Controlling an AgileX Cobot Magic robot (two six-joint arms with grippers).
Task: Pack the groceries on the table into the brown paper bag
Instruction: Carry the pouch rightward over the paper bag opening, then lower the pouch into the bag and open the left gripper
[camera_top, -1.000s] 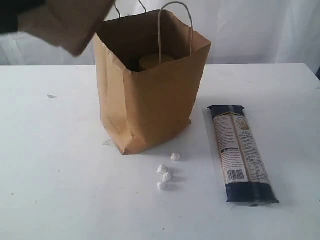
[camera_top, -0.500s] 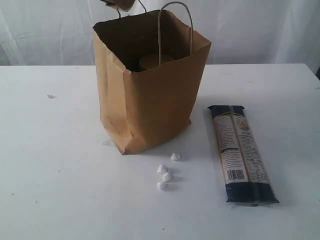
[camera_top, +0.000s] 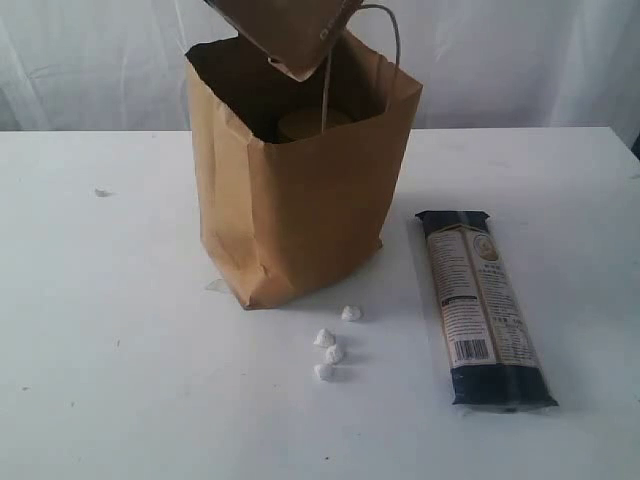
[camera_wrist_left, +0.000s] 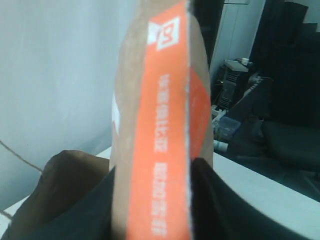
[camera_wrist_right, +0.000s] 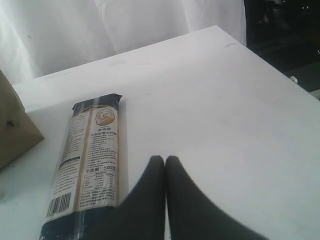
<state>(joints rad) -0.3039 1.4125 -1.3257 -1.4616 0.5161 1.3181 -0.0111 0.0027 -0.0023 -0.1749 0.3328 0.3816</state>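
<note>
Left arm: the left gripper (camera_wrist_left: 152, 172) was clamped on a flat brown pouch with orange label (camera_top: 285, 28), with one dark finger (camera_wrist_left: 100, 205) pressed against each face.
Pouch: it hung tilted over the open mouth of the bag, its lowest corner about level with the rim and resting on nothing visible.
Bag: the tall, creased kraft-brown paper bag (camera_top: 300, 200) stood upright on the broad white tabletop (camera_top: 100, 350) with its mouth open.
Inside the bag: a round tan lid (camera_top: 310, 122) showed in the shadow. It was possibly the top of a jar, but the interior was too dim to be sure.
Pasta: the long dark pasta packet (camera_top: 485, 305) lay flat on the tabletop to the right of the bag, label up and clear of it.
Right arm: the right gripper (camera_wrist_right: 165, 159) had its two fingers pressed together with nothing between them. It hung well above the tabletop, clear of the packet.
Crumbs: a few small white crumbs (camera_top: 328, 350) lay on the tabletop in front of the bag.
</note>
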